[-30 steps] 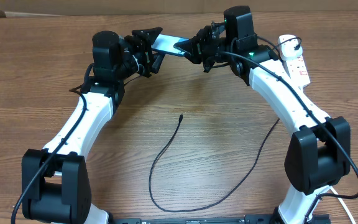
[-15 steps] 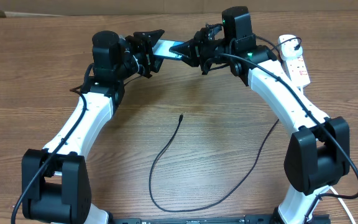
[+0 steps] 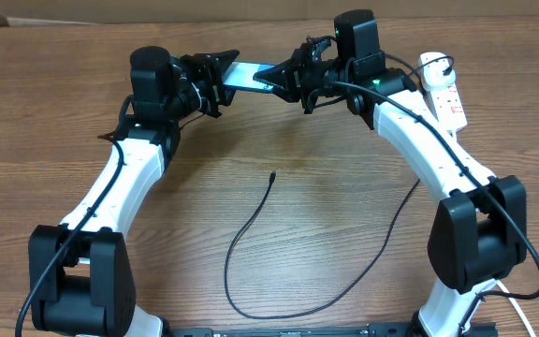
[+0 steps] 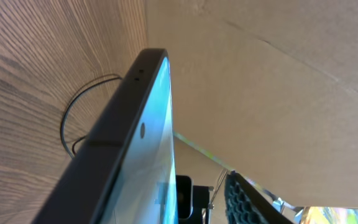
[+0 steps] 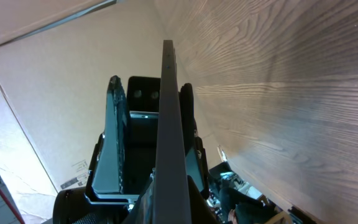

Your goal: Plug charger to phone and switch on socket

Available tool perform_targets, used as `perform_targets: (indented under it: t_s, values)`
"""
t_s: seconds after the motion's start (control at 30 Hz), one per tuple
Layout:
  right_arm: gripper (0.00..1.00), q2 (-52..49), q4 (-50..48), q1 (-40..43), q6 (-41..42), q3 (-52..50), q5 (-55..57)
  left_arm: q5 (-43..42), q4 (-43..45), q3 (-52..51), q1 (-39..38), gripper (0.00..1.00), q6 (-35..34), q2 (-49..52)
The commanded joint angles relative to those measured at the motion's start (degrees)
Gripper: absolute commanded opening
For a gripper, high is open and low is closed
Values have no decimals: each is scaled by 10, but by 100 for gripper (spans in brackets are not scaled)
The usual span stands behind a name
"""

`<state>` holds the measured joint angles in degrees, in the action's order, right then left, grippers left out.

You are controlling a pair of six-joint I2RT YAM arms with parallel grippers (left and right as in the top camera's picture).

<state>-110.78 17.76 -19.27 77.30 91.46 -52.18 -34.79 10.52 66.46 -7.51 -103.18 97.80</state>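
The phone (image 3: 245,75), cyan screen showing, hangs above the back of the table between both grippers. My right gripper (image 3: 276,74) is shut on its right end; in the right wrist view the phone (image 5: 169,118) runs edge-on out of the right gripper (image 5: 173,186). My left gripper (image 3: 223,82) straddles the left end, still open: in the left wrist view a gap shows between the phone (image 4: 135,137) and one finger pad (image 4: 247,199). The charger (image 3: 249,227) lies loose on the table, its tip (image 3: 272,175) pointing away from me. The socket (image 3: 445,94) lies at the back right.
A cardboard wall (image 3: 251,9) runs along the table's back edge, close behind the phone. A white cord (image 3: 508,298) shows at the front right. A thin black wire loop (image 4: 67,121) lies on the wood under the left wrist.
The left gripper's jaws have narrowed around the phone's left end, and the left wrist has shifted slightly left. The right gripper keeps its hold and has barely moved.
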Motion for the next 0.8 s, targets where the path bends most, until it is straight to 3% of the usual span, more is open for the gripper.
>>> perform_targets:
  t_s: [0.0, 0.77]
  values:
    - [4, 33, -6, -3, -9, 8, -22, -16, 0, -3, 1, 35, 9, 6]
    - [4, 33, -6, -3, -12, 8, -35, -25, 0, -3, 1, 6, 10, 6]
